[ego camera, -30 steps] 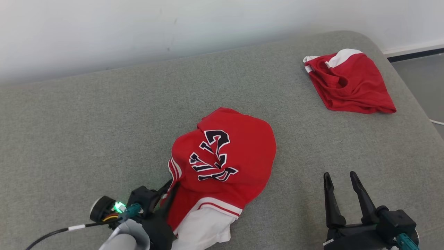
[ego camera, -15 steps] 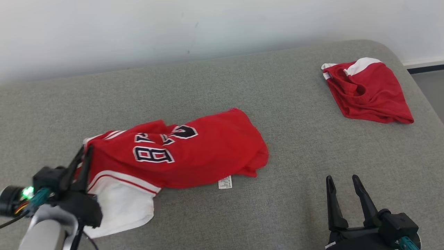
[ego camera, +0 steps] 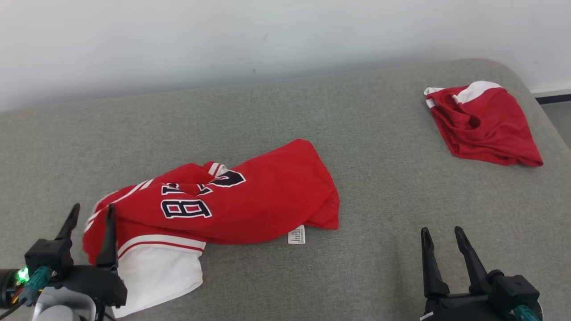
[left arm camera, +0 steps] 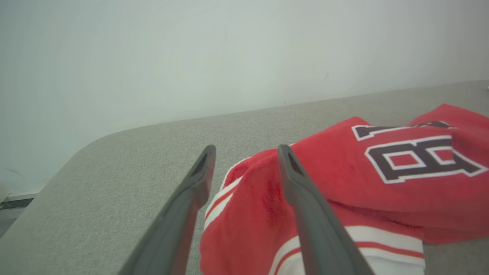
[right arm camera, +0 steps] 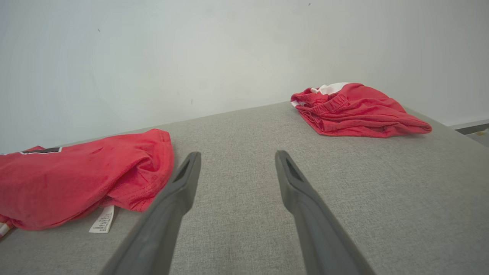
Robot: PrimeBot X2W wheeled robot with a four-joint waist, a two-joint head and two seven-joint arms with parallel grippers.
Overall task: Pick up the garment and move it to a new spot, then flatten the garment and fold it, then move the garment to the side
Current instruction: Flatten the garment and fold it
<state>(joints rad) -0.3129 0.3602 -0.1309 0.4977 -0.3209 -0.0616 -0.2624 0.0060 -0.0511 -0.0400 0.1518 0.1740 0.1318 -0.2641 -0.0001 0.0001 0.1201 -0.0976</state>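
The garment (ego camera: 250,200) is a red jersey with black-and-white lettering and a white hem. It lies crumpled and stretched sideways at the middle left of the grey cushion (ego camera: 312,111). My left gripper (ego camera: 93,208) stands open at the jersey's left end. The cloth lies under and beside its right finger, with nothing pinched. In the left wrist view the jersey (left arm camera: 382,183) spreads to the right of the parted fingers of the left gripper (left arm camera: 246,149). My right gripper (ego camera: 441,231) is open and empty at the lower right. In the right wrist view, the right gripper (right arm camera: 237,154) is well apart from the jersey (right arm camera: 76,179).
A second red garment with white trim (ego camera: 484,127) lies bunched at the far right corner, and appears as the second garment (right arm camera: 355,110) in the right wrist view. A white wall (ego camera: 267,35) backs the cushion. The cushion's rounded edge and the floor (ego camera: 560,122) are at the right.
My left gripper pulled the jersey's end leftward, drawing the heap out sideways, then opened and let go. The head camera has shifted. The right gripper stayed put.
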